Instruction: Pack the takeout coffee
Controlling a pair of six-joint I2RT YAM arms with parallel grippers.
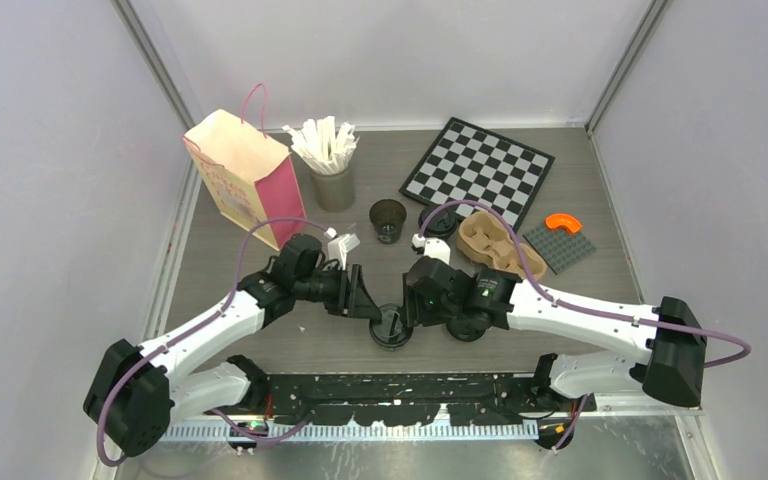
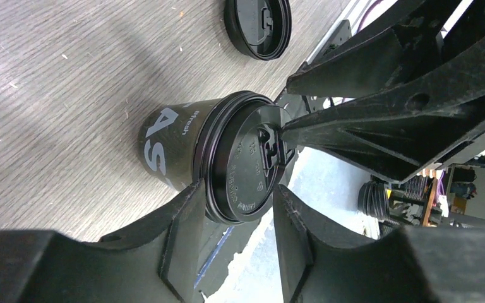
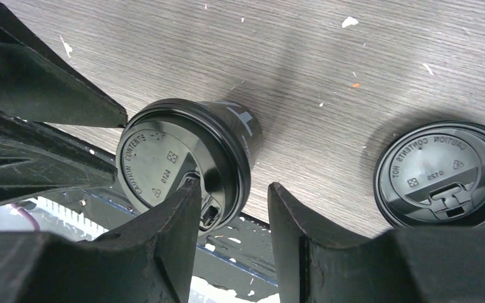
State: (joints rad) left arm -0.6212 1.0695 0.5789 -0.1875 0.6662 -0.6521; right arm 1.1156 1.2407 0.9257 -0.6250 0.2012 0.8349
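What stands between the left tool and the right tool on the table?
The lidded black cup stands between the left tool and the right tool; the top view and both wrist views show it.

Robot test cell, lab-style: blank white panel walls (image 1: pixel 50 150) boxing in wood-grain surface (image 1: pixel 330 350), metal corner posts (image 1: pixel 153 50), arm mounting rail (image 1: pixel 400 387) bolted along near edge.

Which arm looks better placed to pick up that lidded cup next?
Left, probably: the left gripper straddles the lidded cup, while the right gripper has only one finger over it, its gap mostly over the cup's rim.
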